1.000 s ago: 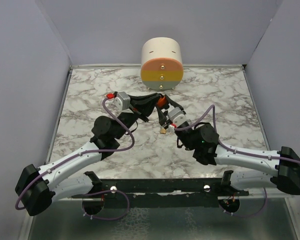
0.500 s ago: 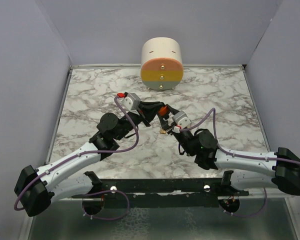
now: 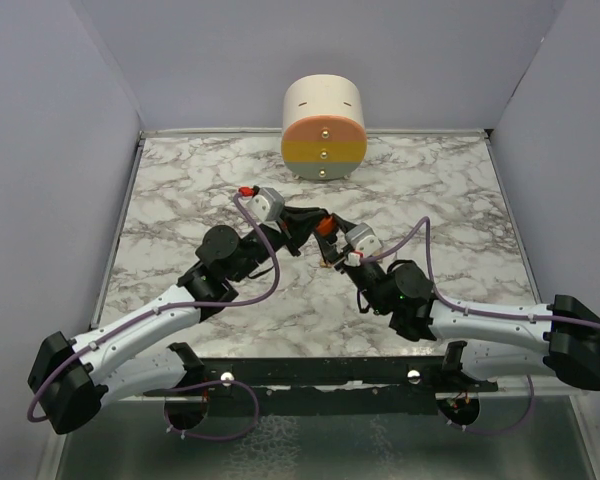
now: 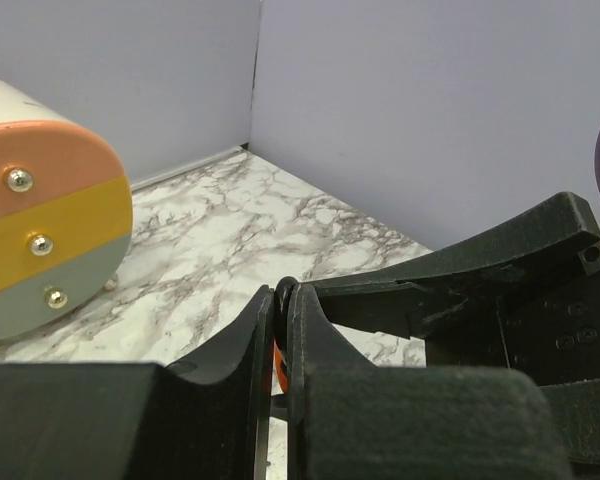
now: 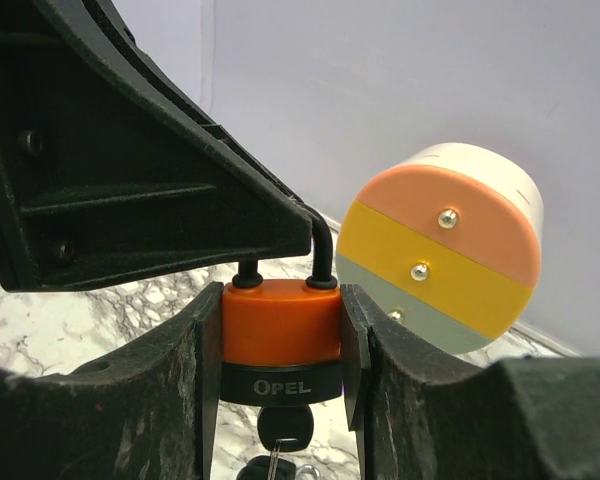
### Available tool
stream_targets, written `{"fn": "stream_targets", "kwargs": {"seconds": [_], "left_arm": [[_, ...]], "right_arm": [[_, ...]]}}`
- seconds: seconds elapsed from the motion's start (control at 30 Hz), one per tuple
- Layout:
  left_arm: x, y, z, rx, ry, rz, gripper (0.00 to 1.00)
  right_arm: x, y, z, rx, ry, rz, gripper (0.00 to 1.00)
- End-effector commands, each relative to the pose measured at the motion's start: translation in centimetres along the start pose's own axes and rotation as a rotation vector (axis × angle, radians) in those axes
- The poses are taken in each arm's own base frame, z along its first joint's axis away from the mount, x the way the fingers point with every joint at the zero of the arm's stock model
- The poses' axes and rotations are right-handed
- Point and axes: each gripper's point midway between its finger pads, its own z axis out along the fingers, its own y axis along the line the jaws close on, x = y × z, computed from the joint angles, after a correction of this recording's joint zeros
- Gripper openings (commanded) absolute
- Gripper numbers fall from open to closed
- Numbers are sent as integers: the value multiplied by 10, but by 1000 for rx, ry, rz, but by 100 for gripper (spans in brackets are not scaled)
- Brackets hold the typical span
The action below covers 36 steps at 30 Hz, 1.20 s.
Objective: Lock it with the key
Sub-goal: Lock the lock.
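Top external view of marbled bench (image 3: 430,200), striped drum (image 3: 324,127) against far wall, both arms meeting over mid-bench. Right end effector (image 5: 282,300) clenched across flat sides of orange padlock (image 5: 280,325), raised clear of bench; left end effector (image 4: 283,290) pinched almost shut, apparently on black shackle (image 5: 322,240). Key (image 5: 278,432) seated in keyway underneath. Judged dense, rigid and slick-sided: best held across body, as now. Small key bow likely stiff to turn and quick to slip; firm pinch on its flats advised.
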Motion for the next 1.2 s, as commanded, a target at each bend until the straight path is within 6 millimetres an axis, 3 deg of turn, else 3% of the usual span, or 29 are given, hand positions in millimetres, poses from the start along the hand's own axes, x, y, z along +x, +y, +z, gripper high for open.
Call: {"fn": "stream_targets", "kwargs": {"seconds": [0.0,0.2,0.43,0.6,0.9,0.97,1.0,1.07,1.17], "left_arm": [[33,42,-6,-171,140,95,0],[10,79,-7,-271,97,108,0],[-17,105,-14,-303,42,99,0],[-31,102,-15,-276,38,125,0],[-32,82,-13,-160,77,148,0],[-32,79,-14,-138,81,153,0],[-33,79,-15,-130,82,157,0],[-32,77,-16,-103,86,165,0],[-29,75,-20,-66,98,172,0]], "right_arm": [[-42,54,-13,-244,-136,151,38],[12,60,-40,-264,48,220,62],[35,44,-56,-204,130,210,64],[52,34,-48,-239,173,238,62],[65,-19,-10,-403,151,466,62],[62,-25,-3,-468,131,530,87],[61,-25,-2,-523,120,562,91],[69,-24,2,-609,121,638,92],[74,-12,6,-736,117,690,86]]}}
